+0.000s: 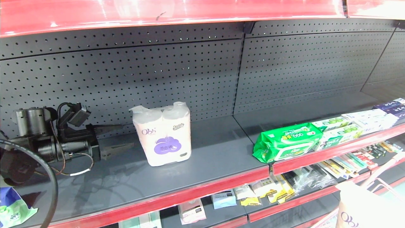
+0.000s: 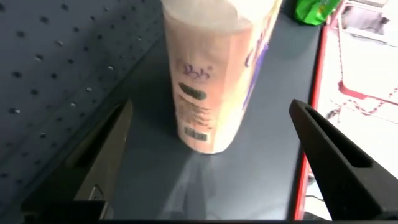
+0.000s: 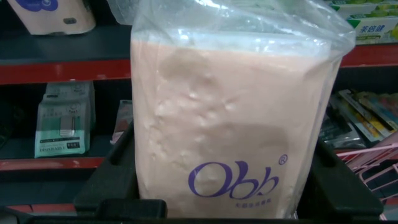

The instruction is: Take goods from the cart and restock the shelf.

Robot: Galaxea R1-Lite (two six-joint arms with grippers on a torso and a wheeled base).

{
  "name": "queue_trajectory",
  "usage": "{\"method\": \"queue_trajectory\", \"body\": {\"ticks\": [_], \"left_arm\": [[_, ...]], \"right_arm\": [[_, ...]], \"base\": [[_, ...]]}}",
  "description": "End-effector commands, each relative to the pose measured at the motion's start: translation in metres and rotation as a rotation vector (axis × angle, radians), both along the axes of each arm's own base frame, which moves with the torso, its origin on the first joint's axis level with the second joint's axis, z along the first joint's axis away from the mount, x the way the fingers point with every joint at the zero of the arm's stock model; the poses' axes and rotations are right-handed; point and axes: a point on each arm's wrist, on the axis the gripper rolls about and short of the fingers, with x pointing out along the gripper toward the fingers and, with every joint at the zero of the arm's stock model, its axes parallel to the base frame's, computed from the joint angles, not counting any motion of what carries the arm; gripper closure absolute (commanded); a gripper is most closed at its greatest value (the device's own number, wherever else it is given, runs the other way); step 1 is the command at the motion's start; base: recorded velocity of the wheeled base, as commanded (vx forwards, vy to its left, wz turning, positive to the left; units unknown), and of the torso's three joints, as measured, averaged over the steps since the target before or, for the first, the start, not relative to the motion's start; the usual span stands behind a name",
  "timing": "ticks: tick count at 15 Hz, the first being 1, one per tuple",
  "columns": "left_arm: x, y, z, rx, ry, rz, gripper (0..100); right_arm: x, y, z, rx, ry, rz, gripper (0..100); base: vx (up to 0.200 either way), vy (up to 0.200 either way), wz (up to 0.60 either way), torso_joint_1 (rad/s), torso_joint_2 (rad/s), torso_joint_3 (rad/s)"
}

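The left gripper (image 1: 114,138) hangs spread and empty beside the toilet-paper pack (image 1: 163,134) standing near the middle of the shelf (image 1: 221,148). The right gripper (image 3: 230,199) seems clamped on a second pack (image 3: 236,124).

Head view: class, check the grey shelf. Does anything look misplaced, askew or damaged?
Nothing looks spilled or damaged. The green wipes pack lies flat at the front edge of the shelf, puckered end at the seam between sections, loosely placed. The toilet paper pack stands upright. A second pack sits in the right gripper.

My left pincer (image 1: 126,136) lies level, fingers spread wide. My right pincer (image 3: 227,186) is clamped around a pack (image 3: 230,112).
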Motion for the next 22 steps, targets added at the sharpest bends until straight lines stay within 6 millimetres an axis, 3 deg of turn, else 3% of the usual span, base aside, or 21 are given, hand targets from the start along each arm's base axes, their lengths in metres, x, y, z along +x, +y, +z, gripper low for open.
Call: {"method": "queue_trajectory", "body": {"ticks": [1,5,9,17,22], "left_arm": [[0.004,-0.006,-0.004,-0.001,0.007,-0.023,0],[0.012,-0.019,-0.009,-0.004,0.021,-0.069,0],[0.033,-0.026,-0.016,-0.001,0.016,-0.092,0],[0.05,-0.051,-0.019,0.001,-0.001,-0.166,0],[0.055,-0.057,-0.019,0.0,-0.007,-0.179,0]], "right_arm": [[0.0,0.0,0.0,-0.001,-0.001,0.001,100],[0.0,0.0,0.0,-0.001,-0.001,0.001,100],[0.0,0.0,0.0,-0.001,-0.001,0.001,100],[0.0,0.0,0.0,-0.001,-0.001,0.001,100],[0.0,0.0,0.0,0.001,0.001,0.0,100]], "base": [[0.0,0.0,0.0,0.0,0.0,0.0],[0.0,0.0,0.0,0.0,0.0,0.0],[0.0,0.0,0.0,0.0,0.0,0.0],[0.0,0.0,0.0,0.0,0.0,0.0],[0.0,0.0,0.0,0.0,0.0,0.0]]}}
